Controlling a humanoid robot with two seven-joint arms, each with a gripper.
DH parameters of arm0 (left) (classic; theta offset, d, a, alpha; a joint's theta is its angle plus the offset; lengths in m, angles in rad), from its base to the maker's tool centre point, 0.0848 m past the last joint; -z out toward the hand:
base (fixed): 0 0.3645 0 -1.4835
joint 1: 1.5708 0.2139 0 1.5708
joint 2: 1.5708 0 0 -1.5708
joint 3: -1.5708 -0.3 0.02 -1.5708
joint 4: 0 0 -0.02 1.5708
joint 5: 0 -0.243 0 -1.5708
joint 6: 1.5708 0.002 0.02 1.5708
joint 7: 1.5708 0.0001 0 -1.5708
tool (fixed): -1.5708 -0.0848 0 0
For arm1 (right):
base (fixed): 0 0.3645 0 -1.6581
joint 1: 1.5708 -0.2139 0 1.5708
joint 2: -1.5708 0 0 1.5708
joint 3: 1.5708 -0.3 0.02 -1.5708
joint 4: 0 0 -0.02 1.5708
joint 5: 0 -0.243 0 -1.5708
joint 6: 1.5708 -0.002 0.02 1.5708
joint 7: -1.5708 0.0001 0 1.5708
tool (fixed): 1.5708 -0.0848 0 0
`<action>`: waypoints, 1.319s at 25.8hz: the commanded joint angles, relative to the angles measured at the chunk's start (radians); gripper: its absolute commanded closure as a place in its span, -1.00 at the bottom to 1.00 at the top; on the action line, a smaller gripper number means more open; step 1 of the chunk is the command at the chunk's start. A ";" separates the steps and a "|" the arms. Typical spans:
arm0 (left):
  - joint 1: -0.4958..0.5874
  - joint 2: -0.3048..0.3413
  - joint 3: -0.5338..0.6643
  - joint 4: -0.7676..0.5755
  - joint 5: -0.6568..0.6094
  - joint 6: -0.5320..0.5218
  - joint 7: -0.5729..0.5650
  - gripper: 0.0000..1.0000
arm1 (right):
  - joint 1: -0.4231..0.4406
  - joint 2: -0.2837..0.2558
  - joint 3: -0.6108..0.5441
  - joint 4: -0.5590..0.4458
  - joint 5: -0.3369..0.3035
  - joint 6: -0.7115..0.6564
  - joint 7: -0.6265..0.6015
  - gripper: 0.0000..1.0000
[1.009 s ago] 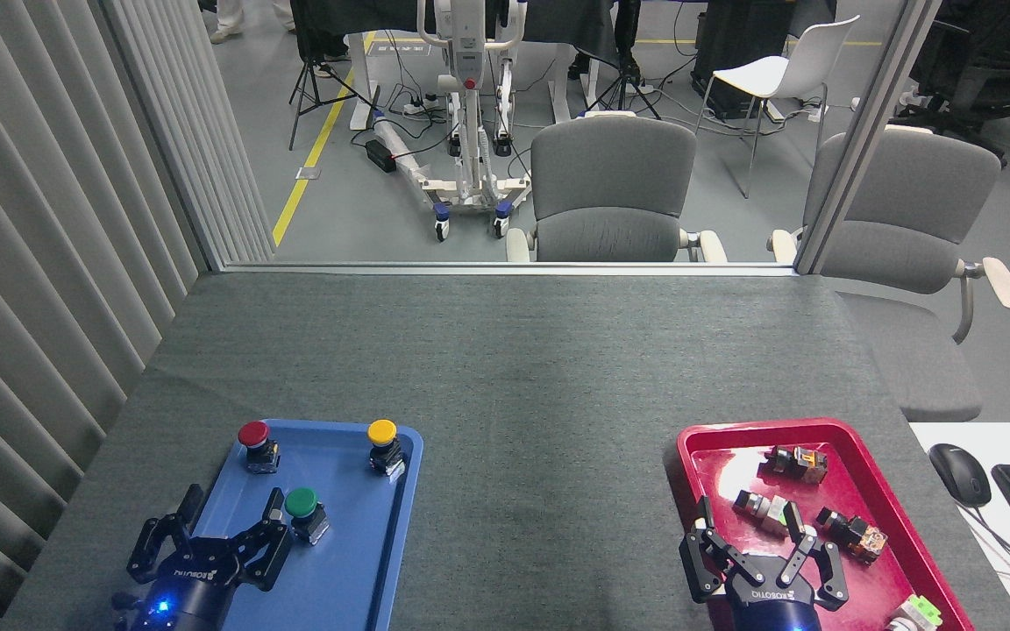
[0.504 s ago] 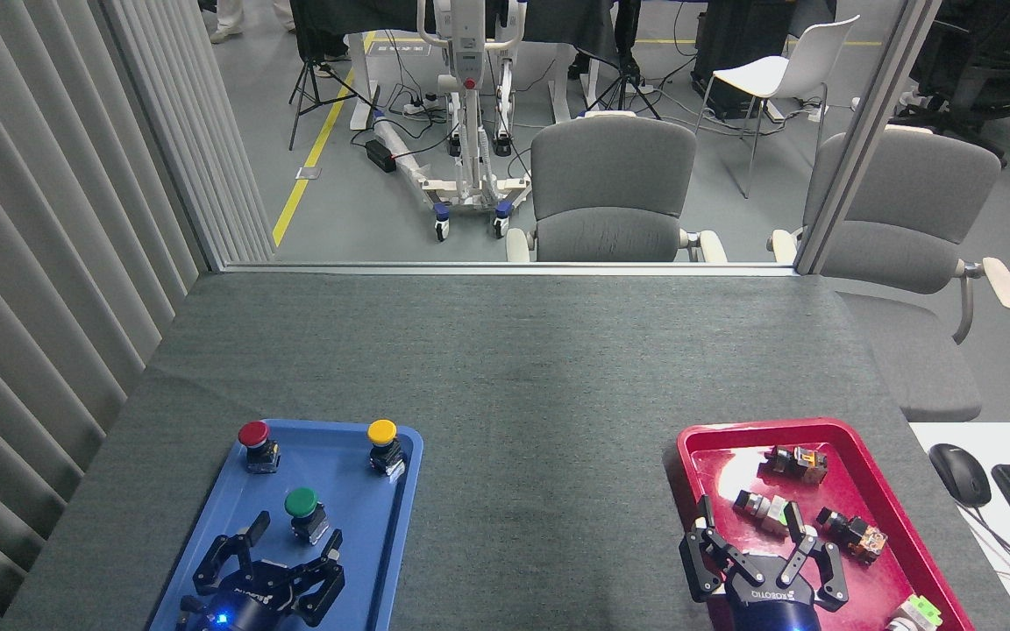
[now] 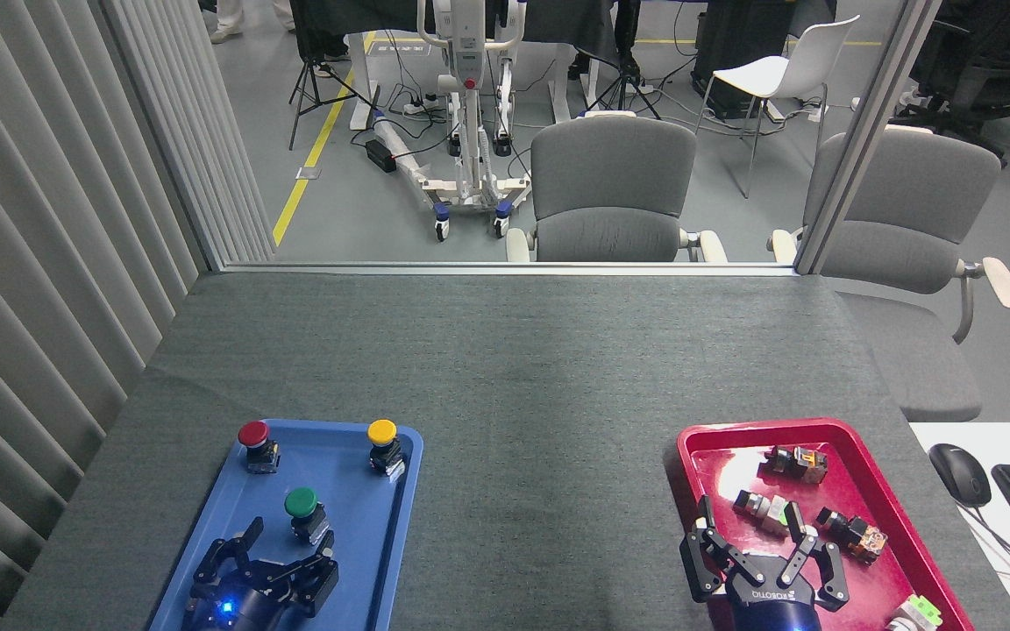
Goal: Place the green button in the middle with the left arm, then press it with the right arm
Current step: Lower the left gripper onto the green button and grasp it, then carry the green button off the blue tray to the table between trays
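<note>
Blue tray (image 3: 400, 517), table's near-left corner: red button (image 3: 254, 436) and yellow button (image 3: 382, 434) along its far edge, green button (image 3: 302, 506) mid-tray. Left gripper (image 3: 288, 536) spread wide, empty, just in front of the green button. Red tray (image 3: 720, 438), near-right corner: loose switch parts (image 3: 766, 510). Right gripper (image 3: 755, 535) wide, empty, over it.

Dark grey fabric-covered surface (image 3: 522, 368), rectangular, far edge against a glass partition. 2 trays lie directly on it: a blue rectangular plastic tray (image 3: 404, 508) near the front left, a red rectangular plastic tray (image 3: 707, 443) near the front right, well apart. Bare fabric between them.
</note>
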 commanded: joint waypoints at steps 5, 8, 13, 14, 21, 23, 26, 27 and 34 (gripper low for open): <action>-0.058 -0.004 0.000 0.087 -0.001 0.002 0.009 -1.00 | -0.008 0.003 0.000 0.000 0.000 0.001 0.002 -1.00; -0.077 0.001 0.001 0.110 -0.001 0.003 0.017 -1.00 | -0.008 0.002 0.002 0.000 0.002 0.001 0.002 -1.00; -0.095 -0.002 0.000 0.130 0.001 0.002 0.020 -0.67 | -0.008 0.003 0.002 0.000 0.002 0.005 0.002 -1.00; -0.095 -0.002 0.000 0.130 0.001 0.002 0.022 -0.44 | -0.008 0.003 0.002 0.000 0.003 0.009 0.002 -1.00; -0.101 0.002 0.000 0.149 -0.001 -0.004 0.025 0.66 | -0.005 0.000 0.003 0.000 0.003 0.018 0.002 -1.00; -0.098 0.004 -0.002 0.138 -0.005 -0.017 0.052 0.89 | -0.005 0.000 0.003 0.000 0.003 0.018 0.002 -1.00; -0.090 0.007 -0.012 0.081 -0.005 -0.081 0.121 1.00 | -0.005 -0.002 0.003 0.000 0.003 0.017 0.002 -1.00; -0.089 0.005 -0.019 0.058 -0.005 -0.103 0.135 1.00 | -0.005 -0.002 0.003 0.000 0.003 0.017 0.002 -1.00; -0.152 -0.054 -0.365 0.011 0.007 -0.138 0.147 1.00 | -0.004 0.000 0.002 0.000 0.003 0.018 0.002 -1.00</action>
